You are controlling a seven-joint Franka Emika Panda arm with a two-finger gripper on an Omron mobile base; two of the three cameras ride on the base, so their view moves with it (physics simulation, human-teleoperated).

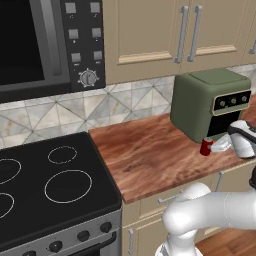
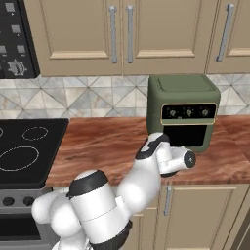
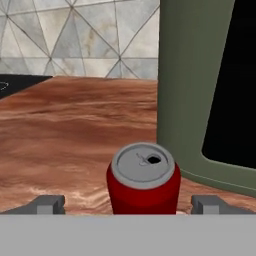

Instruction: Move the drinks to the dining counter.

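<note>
While the red can [image 3: 143,182] stands on the narrow wood counter [image 1: 145,155] between the gripper's [image 3: 128,204] spread, empty fingers, no drink has reached the dining counter.

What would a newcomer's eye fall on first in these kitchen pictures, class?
Probably the red can, upright on the wood counter just in front of the green oven, standing between the open gripper's fingertips in the hand view. Next, the black stove to the counter's left, under the tiled backsplash.
</note>
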